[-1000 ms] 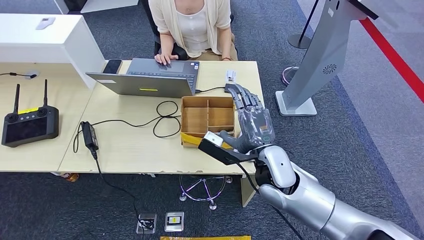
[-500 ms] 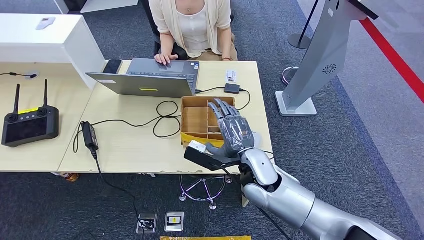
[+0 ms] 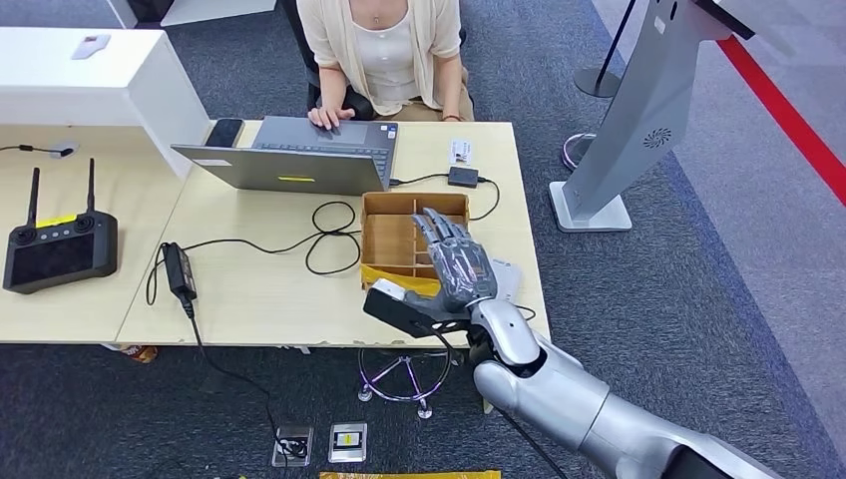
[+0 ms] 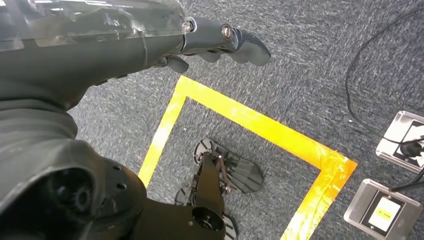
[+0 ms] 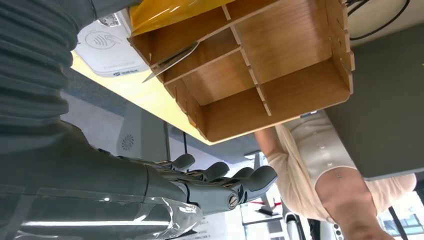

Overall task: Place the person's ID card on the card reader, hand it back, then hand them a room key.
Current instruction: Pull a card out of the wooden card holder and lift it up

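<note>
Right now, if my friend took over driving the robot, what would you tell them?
Right hand: empty, fingers spread, above the wooden box.
Left hand: empty, hanging over the floor.
ID card lies on the desk by the person. The card reader sits beside the box. A thin card, maybe the room key, leans inside the box.
Done: unclear whether the ID was read.
Left: hand over a room key.

No text can be read. A contactless wave symbol and a QR-like code are seen on the white card reader (image 5: 102, 47); print too small.
</note>
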Controlling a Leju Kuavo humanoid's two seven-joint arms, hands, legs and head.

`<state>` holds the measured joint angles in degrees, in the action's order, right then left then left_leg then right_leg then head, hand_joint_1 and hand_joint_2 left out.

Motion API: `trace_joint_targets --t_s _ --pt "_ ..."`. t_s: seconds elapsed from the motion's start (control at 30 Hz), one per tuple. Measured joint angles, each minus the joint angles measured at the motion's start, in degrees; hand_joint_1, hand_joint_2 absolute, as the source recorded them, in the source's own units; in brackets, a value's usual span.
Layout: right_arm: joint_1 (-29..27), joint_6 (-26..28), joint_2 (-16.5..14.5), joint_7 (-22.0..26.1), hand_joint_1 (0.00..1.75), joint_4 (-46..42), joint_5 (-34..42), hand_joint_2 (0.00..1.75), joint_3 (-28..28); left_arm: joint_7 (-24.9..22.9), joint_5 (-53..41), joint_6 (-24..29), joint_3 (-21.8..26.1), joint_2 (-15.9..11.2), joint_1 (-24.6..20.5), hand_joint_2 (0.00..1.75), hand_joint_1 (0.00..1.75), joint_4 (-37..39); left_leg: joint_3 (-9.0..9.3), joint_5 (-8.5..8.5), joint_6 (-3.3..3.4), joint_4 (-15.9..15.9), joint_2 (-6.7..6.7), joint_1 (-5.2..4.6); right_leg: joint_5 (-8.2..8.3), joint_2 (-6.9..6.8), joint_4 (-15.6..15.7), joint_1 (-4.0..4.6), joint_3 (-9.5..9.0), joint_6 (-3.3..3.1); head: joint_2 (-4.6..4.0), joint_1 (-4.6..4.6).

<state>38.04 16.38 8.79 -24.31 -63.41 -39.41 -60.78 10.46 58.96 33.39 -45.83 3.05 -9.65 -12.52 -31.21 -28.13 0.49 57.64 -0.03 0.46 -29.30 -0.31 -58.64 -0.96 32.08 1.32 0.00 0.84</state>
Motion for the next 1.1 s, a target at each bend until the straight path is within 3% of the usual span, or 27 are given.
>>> trace_joint_targets --t_s 0.4,1.1 --pt "0.0 2.44 -1.1 1.34 0.0 4.49 2.84 1.75 1.24 -0.11 -0.44 0.09 0.0 0.35 -0.35 0.0 0.0 0.0 0.0 0.0 0.0 0.0 0.0 0.0 0.0 0.0 0.0 0.0 0.01 0.0 0.0 -0.01" --pt "0.95 3.97 -3.5 2.08 0.0 12.86 0.01 1.75 3.57 -1.54 -3.26 0.12 0.02 0.86 -0.95 0.0 0.0 0.02 0.0 0.0 0.0 0.0 0.0 0.0 0.0 0.0 0.0 0.0 0.01 0.0 0.0 -0.01"
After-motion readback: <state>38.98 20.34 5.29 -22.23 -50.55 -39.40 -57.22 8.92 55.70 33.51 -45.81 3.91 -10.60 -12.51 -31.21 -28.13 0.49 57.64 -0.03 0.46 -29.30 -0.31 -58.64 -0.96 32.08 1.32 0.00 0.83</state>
